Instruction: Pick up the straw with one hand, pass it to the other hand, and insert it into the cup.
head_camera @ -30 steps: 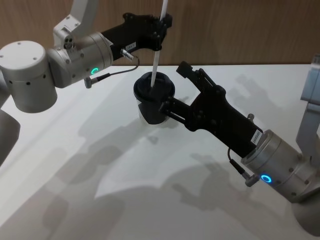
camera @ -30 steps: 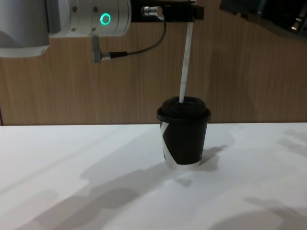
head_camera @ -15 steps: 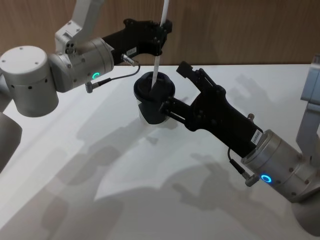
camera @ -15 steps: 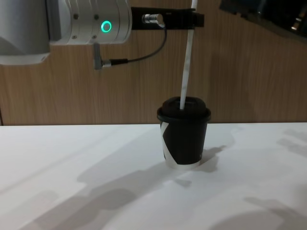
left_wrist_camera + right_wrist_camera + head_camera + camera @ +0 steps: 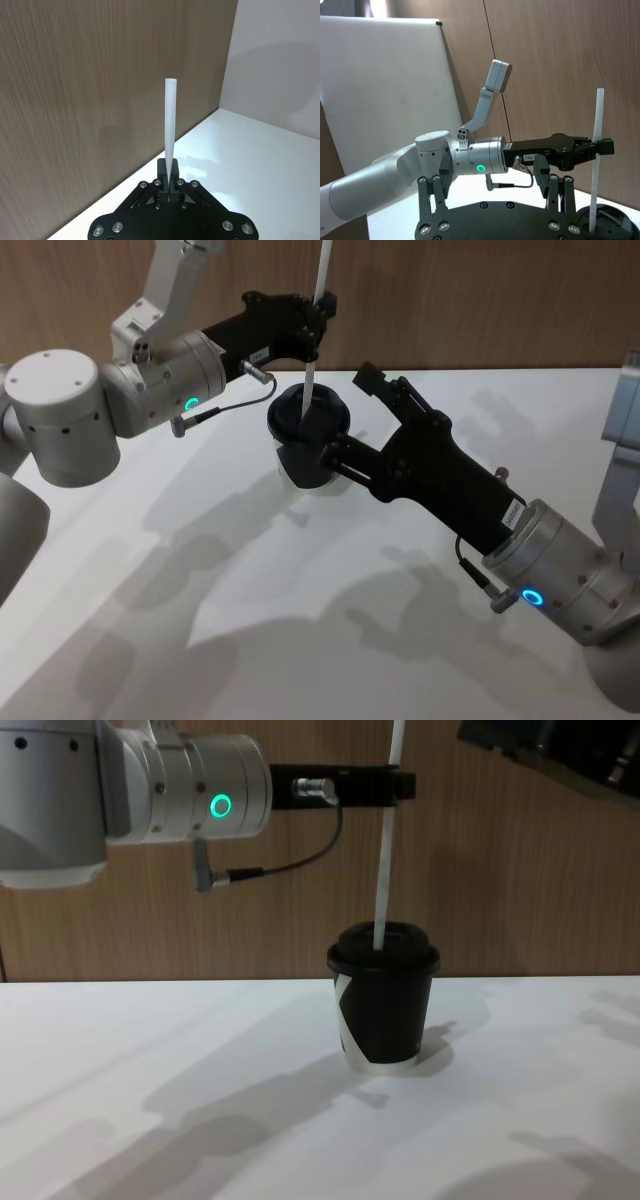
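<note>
A small black paper cup (image 5: 382,1005) with a domed black lid, a slanted white mark and a white base rim stands upright on a white table (image 5: 200,1120), in front of a wood-panelled wall (image 5: 500,870). A long, thin white straw (image 5: 385,860) stands in the lid's opening, its lower end at the top of the lid and the rest rising nearly upright, leaning only slightly. How far it reaches inside the cup cannot be seen.

The left gripper (image 5: 312,320), black and joined to a silver cylindrical wrist with a glowing green ring, reaches in from the left above the cup. Its fingers are pinched together on the straw, well above the lid. In the left wrist view the straw (image 5: 171,125) rises straight out from between the closed fingertips of the left gripper (image 5: 170,176). A thin dark cable (image 5: 285,860) with a metal plug loops under the wrist.

The right gripper (image 5: 348,430), black and blocky on a silver wrist, comes in from the lower right. Its fingers are spread wide, both off to one side of the cup; whether they touch it cannot be told. It holds nothing. From the right wrist view, the straw (image 5: 596,160) stands in the lid of the cup (image 5: 607,222), with the left gripper (image 5: 598,148) clamped on it about halfway up.
</note>
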